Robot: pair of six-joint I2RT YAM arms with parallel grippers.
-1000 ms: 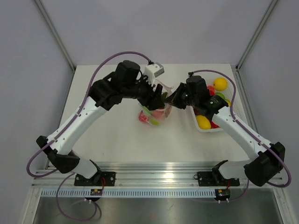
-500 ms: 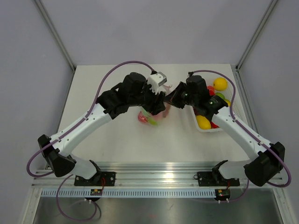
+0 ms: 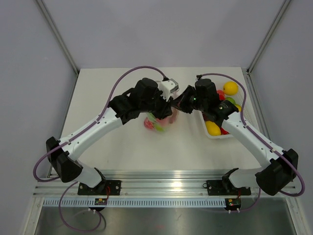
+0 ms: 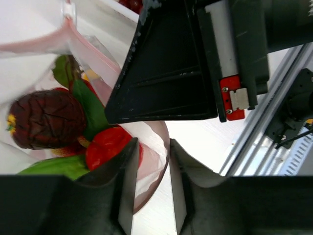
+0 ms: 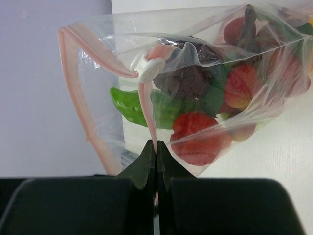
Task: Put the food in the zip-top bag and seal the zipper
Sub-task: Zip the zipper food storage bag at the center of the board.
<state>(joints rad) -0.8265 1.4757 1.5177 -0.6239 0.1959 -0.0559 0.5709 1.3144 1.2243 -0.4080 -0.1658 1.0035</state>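
The clear zip-top bag [image 3: 159, 121] hangs between my two grippers at mid-table, holding red, green and dark purple toy food [image 5: 195, 83]. My right gripper [image 5: 156, 147] is shut on the pink zipper [image 5: 73, 83] strip, just below a white slider [image 5: 148, 69]. My left gripper [image 4: 151, 164] is open, its fingers [image 4: 127, 191] astride the bag's lower plastic edge [image 4: 154, 147] beside a red fruit [image 4: 110, 147]. In the top view the left gripper [image 3: 169, 105] and the right gripper [image 3: 182, 105] nearly touch above the bag.
A white tray [image 3: 215, 137] at the right holds more food, including a yellow lemon [image 3: 230, 87] and another yellow piece [image 3: 212, 128]. The right gripper's black body [image 4: 166, 63] fills the upper left wrist view. The table's metal rail [image 3: 161, 178] runs along the front.
My left arm has lowered its gripper over the bag's mouth close to the right gripper. The right gripper has kept its hold on the zipper strip.
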